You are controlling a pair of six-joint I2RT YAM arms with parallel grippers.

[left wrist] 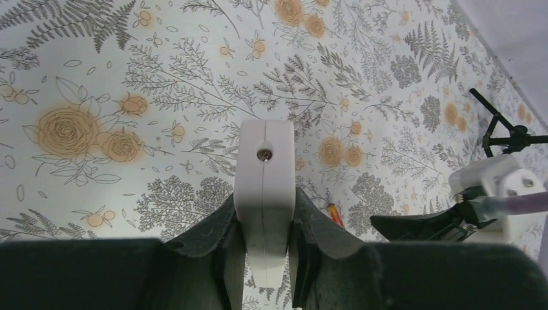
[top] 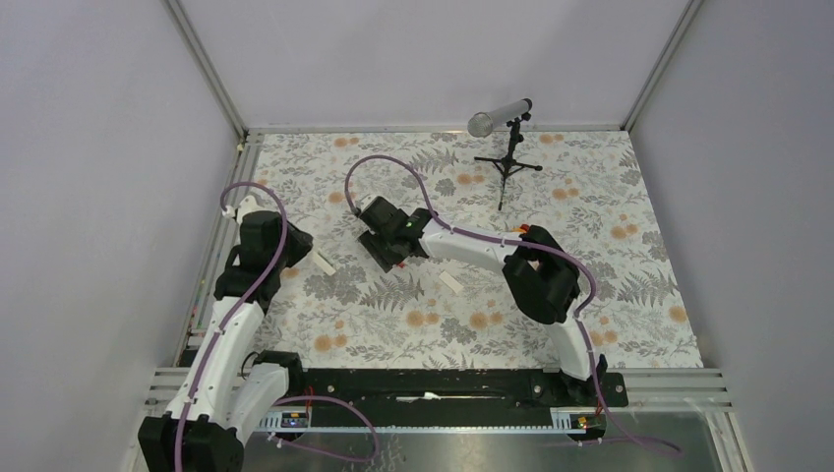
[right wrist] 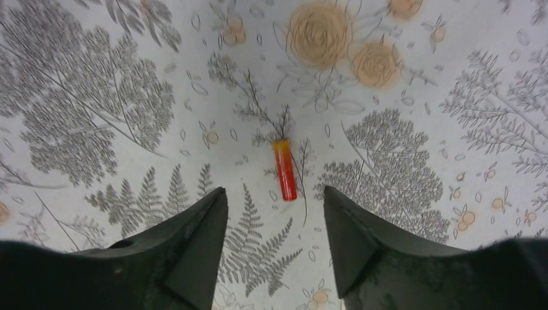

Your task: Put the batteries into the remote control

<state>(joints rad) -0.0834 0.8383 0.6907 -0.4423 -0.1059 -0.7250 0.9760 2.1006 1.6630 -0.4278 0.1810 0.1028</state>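
My left gripper point(left wrist: 265, 201) is shut on the white remote control point(left wrist: 263, 174), which stands on edge between the fingers with a small screw showing near its far end. In the top view the remote point(top: 323, 262) sticks out of the left gripper point(top: 295, 248) toward the middle of the mat. One red-orange battery point(right wrist: 284, 170) lies on the floral mat just ahead of my right gripper point(right wrist: 273, 194), which is open and empty, hovering above it. The battery also shows in the left wrist view point(left wrist: 333, 214), to the right of the remote. No second battery is in view.
A small loose white cover piece point(top: 450, 281) lies on the mat right of the right gripper point(top: 390, 254). A black tripod with a grey cylinder point(top: 500, 115) stands at the back. White walls and metal rails border the mat.
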